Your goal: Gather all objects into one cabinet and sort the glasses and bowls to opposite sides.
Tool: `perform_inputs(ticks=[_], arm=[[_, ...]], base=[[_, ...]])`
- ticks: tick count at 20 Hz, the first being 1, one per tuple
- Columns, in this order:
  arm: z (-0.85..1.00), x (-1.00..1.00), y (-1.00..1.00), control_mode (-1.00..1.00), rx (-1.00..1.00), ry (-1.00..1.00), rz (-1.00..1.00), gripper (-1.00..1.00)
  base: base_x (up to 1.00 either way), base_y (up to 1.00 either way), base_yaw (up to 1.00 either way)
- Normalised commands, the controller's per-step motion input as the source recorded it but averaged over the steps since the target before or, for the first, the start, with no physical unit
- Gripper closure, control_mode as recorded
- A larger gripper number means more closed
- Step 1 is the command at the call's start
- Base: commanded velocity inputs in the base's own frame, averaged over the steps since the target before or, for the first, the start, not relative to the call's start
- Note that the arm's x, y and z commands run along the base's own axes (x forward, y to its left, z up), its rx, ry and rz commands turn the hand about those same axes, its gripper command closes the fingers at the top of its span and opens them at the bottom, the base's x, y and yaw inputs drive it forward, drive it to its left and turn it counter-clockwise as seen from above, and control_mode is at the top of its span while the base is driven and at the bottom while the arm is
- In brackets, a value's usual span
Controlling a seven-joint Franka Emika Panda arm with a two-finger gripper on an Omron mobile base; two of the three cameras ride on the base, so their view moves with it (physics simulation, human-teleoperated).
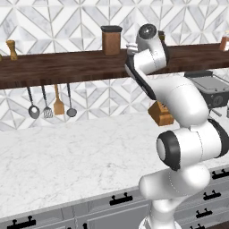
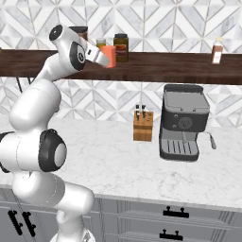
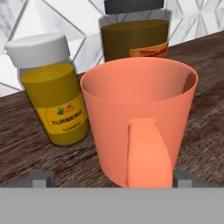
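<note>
An orange mug (image 3: 139, 119) was seen upright on the dark wooden shelf plank (image 3: 26, 146), its open mouth up and its interior empty. In the hand view its flat strap handle (image 3: 148, 153) was turned toward the camera, running down the near wall. The mug was placed just in front of two jars. In the right base view the same mug (image 2: 109, 56) was seen on the long brown shelf (image 2: 160, 66), close beside the dark-lidded jar.
</note>
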Motion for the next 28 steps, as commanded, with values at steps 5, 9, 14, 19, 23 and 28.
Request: perform_inputs(ticks=[5,9,14,19,23,28], arm=[[-0.03,0.07,-0.18,-1.0,0.0,0.0,0.0,-1.0],[-0.1,0.1,0.0,-1.0,0.0,0.0,0.0,1.0],[0.0,-0.01,0.0,-1.0,0.0,0.0,0.0,1.0],[0.09,-0.4,-0.01,-1.0,0.02,0.0,0.0,1.0],[0.2,-0.78,0.0,-1.0,0.01,0.0,0.0,1.0],[0.06,-1.0,0.0,-1.0,0.0,0.0,0.07,1.0]], base=[[0.0,0.0,0.0],[0.0,0.0,0.0],[0.0,0.0,0.0],[0.0,0.0,0.0],[0.0,0.0,0.0],[0.0,0.0,0.0]])
